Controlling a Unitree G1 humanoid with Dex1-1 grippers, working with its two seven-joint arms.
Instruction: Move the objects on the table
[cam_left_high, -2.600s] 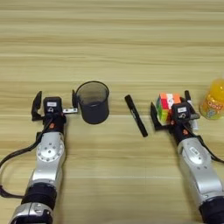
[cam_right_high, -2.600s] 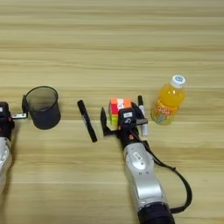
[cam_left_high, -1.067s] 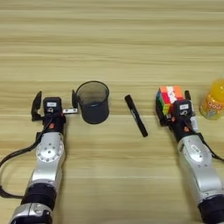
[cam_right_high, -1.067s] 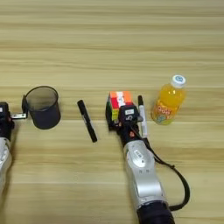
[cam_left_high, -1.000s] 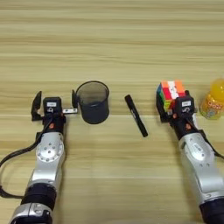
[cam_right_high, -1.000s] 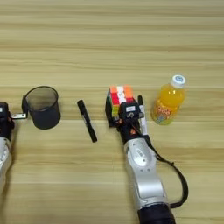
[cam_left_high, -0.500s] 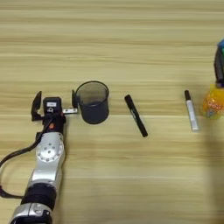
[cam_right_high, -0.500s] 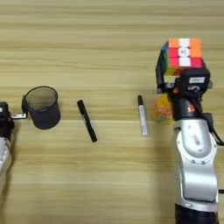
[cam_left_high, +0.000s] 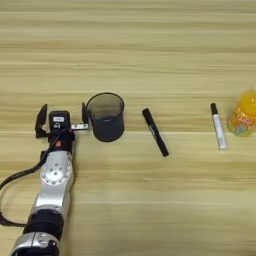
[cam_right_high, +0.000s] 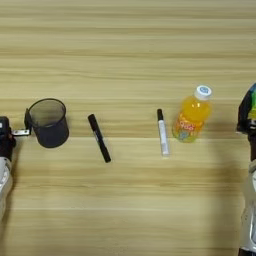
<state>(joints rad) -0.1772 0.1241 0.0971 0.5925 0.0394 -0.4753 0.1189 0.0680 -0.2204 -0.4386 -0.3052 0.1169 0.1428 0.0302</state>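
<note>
From my station the light wooden table fills the frame, its pale grain striped. At nine o'clock my left gripper sits released beside the black wire-mesh pen cup. At three o'clock the right gripper shows only at the edge; I cannot tell its grip. The orange drink bottle's label is unreadable. The slim black marker lies near centre.

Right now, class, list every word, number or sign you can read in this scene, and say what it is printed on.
Bottle: its label carries red lettering, too blurred to read.
White pen: no readable marking.
Black marker: none visible.
Mesh cup: none.
Left gripper: a small pale patch on its housing, nothing readable.
</note>
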